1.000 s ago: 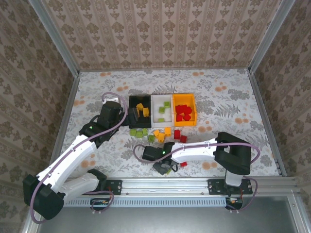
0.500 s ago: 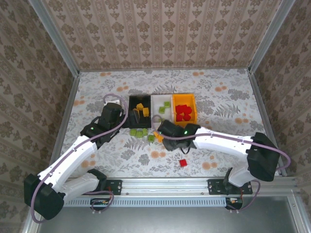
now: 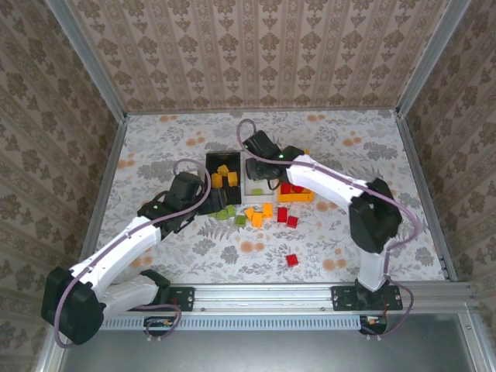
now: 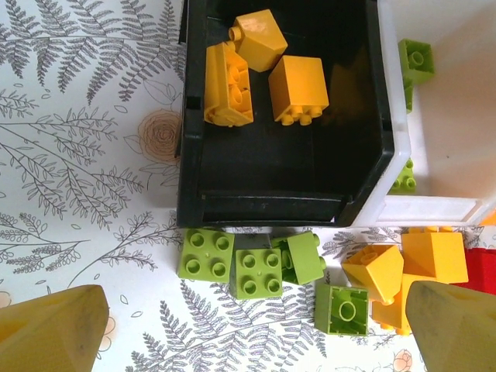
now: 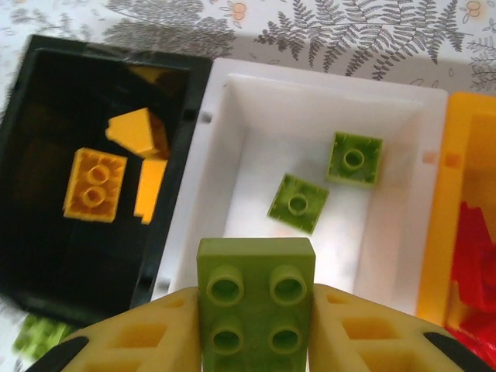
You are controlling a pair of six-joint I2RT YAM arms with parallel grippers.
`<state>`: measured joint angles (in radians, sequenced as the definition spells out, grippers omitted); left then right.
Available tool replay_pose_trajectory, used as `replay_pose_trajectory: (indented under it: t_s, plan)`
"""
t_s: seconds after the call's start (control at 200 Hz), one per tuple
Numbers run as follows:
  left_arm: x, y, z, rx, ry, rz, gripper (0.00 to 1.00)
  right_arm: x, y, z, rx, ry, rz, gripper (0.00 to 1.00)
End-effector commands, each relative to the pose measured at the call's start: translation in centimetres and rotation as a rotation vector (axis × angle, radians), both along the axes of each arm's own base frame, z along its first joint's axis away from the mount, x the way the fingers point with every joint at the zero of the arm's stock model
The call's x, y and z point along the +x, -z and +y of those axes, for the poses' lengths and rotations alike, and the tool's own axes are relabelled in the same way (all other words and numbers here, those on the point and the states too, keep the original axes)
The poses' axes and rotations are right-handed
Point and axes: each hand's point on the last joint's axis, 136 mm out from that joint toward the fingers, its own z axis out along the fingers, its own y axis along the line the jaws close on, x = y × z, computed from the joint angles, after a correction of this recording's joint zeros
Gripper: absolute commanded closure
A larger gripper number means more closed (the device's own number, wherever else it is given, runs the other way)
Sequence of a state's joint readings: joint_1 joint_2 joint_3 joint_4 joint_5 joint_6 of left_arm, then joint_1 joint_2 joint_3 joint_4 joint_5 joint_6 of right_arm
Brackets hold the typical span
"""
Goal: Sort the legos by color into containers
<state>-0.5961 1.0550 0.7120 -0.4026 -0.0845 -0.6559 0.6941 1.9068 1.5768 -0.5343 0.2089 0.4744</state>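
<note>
The black bin (image 3: 222,177), white bin (image 3: 260,177) and orange bin (image 3: 298,182) stand side by side. My right gripper (image 5: 256,325) is shut on a green lego (image 5: 256,298), studs up, above the near end of the white bin (image 5: 232,155), which holds three green legos (image 5: 354,158). My left gripper (image 4: 256,333) hangs open over four green legos (image 4: 256,271) lying just in front of the black bin (image 4: 279,186), which holds yellow legos (image 4: 298,89). In the top view, the left gripper (image 3: 213,205) is at that bin's near edge and the right gripper (image 3: 267,180) over the white bin.
Loose yellow legos (image 3: 260,213) and red legos (image 3: 282,215) lie in front of the bins, and one red lego (image 3: 291,260) sits alone nearer the arms. The orange bin (image 5: 465,155) holds red legos (image 5: 477,248). Metal frame rails bound the table.
My right arm swung from the table's near edge, across the loose pile, to above the white bin with the green lego. My left gripper shifted slightly toward the green legos.
</note>
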Motion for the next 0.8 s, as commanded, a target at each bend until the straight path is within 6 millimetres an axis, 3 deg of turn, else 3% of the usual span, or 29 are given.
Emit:
replay_pose_trajectory:
  t_s: [0.0, 0.105, 0.21, 0.27, 0.41, 0.575, 0.795]
  plan:
    - [-0.5, 1.1, -0.6, -0.011, 0.021, 0.031, 0.00, 1.1, 0.9, -0.7, -0.046, 0.074, 0.027, 0.63]
    - [-0.7, 1.7, -1.4, 0.003, 0.063, 0.050, 0.02, 1.9, 1.2, -0.8, -0.051, 0.103, 0.031, 0.55]
    - [-1.0, 2.1, -2.5, 0.047, 0.116, 0.051, 0.05, 2.1, 0.8, -0.2, -0.027, 0.094, 0.031, 0.33]
    - [-1.1, 2.2, -3.4, 0.082, 0.150, 0.043, 0.07, 2.0, 0.1, -0.1, -0.005, 0.090, 0.019, 0.26]
    - [-1.6, 2.7, -5.9, 0.174, 0.234, 0.024, 0.15, 1.0, -2.2, -0.4, 0.064, 0.091, -0.020, 0.23]
    - [-2.2, 4.9, -8.5, 0.284, 0.319, 0.046, 0.24, -0.9, -4.0, -2.0, 0.113, 0.106, -0.057, 0.22]
    - [-2.3, 8.0, -9.0, 0.373, 0.332, 0.089, 0.33, -2.8, -4.3, -4.1, 0.130, 0.128, -0.068, 0.22]
